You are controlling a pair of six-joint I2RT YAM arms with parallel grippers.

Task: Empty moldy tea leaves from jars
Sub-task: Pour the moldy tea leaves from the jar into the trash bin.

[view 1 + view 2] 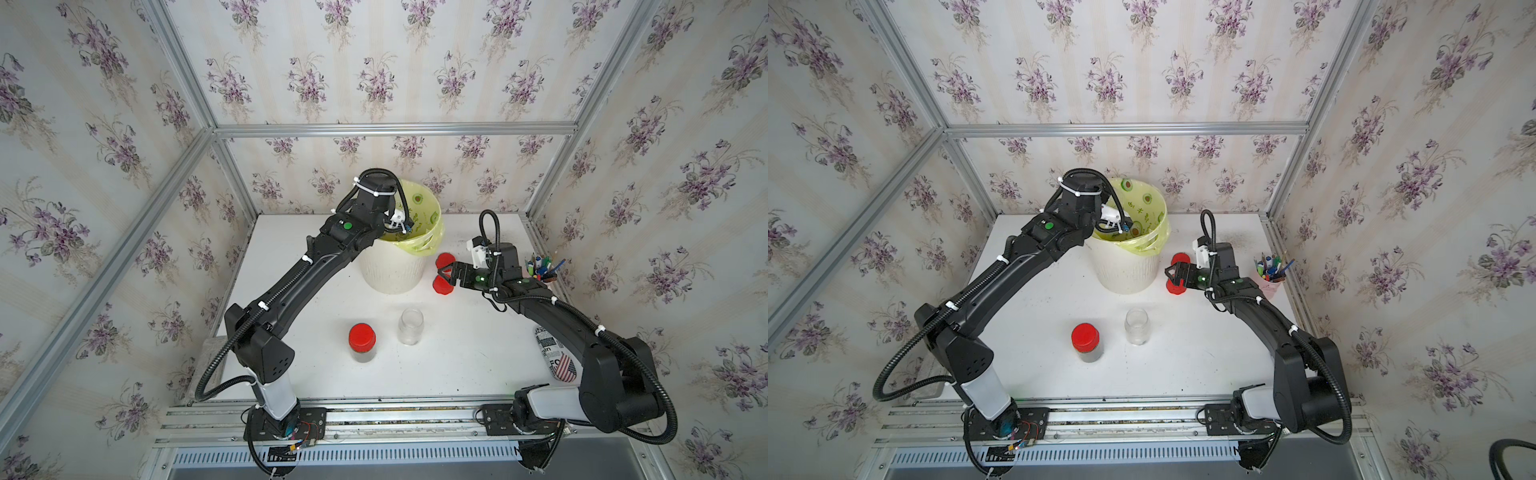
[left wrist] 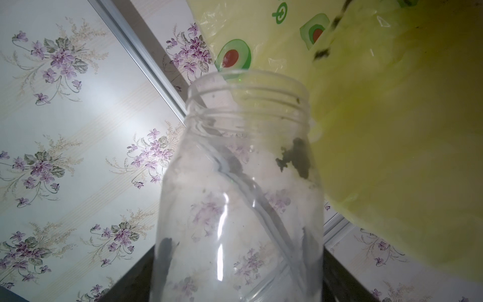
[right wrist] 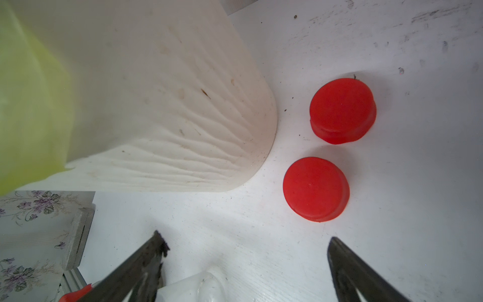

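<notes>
The left arm (image 1: 291, 286) is reaching forward and upward, its wrist bending down, and the left gripper (image 2: 237, 243) is clamping a clear jar (image 2: 243, 157) between its jaws. The right arm (image 1: 573, 320) is stretching low with its elbow folded, and the right gripper (image 3: 245, 238) is hovering, pointing leftward, its jaws spread wide and holding nothing

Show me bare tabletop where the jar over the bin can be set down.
Widest bare patch: table between the open jar and the right arm, toward the front rail. A narrower strip lies between the bin and the capped jar. Crowded: beside the bin, where two red caps sit by the right end effector.
</notes>
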